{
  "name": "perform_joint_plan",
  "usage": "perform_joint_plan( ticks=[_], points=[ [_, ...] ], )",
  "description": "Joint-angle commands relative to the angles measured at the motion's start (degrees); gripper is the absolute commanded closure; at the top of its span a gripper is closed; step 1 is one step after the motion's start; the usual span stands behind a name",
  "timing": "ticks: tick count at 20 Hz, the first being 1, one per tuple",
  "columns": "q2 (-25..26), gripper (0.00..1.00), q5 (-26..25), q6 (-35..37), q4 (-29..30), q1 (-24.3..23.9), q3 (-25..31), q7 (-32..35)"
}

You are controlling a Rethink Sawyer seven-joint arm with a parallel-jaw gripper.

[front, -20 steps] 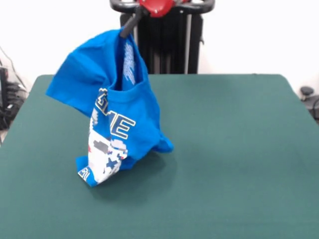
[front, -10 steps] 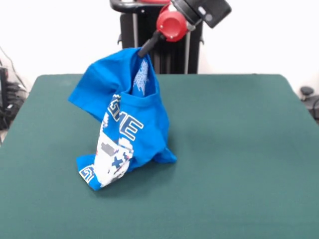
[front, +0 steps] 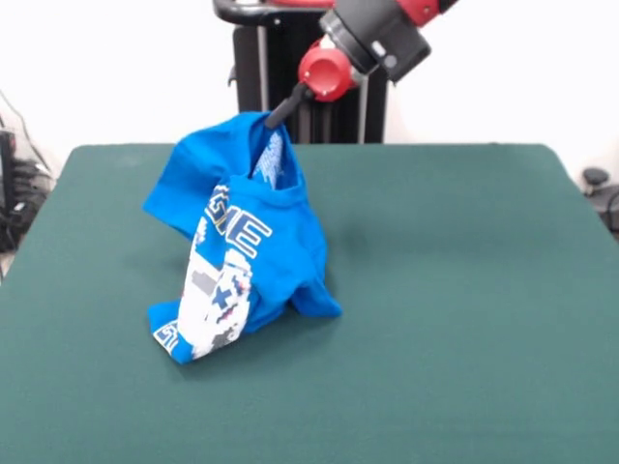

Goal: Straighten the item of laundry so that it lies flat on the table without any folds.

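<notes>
The item of laundry [front: 253,232] is a bright blue T-shirt with a white pixel graphic and outlined lettering. It hangs bunched and folded from its top, with its lower end resting on the green table [front: 464,290] left of centre. My gripper [front: 271,119] comes down from the upper right on a tilted arm. It is shut on the T-shirt's top edge and holds it above the table.
The dark pedestal [front: 309,77] stands behind the table's far edge. Cables and equipment [front: 14,184] lie off the left side, and a small dark object [front: 595,179] sits off the right.
My gripper has come lower and the arm has swung in from the upper right. The T-shirt has sagged and bunched closer to the table, its lower end staying in place.
</notes>
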Motion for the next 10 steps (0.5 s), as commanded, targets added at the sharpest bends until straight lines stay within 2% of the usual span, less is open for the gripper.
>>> perform_joint_plan(
  ticks=[1,4,7,10],
  points=[
    [2.7,1.00,5.8,-11.5,9.7,-0.8,17.7,15.5],
    [1.0,1.00,3.5,-15.0,11.7,-4.7,23.0,12.0],
    [-2.3,1.00,-1.5,-17.2,14.2,-10.9,29.1,7.3],
    [-5.8,1.00,-6.5,-15.7,16.2,-15.6,33.0,2.4]
  ],
)
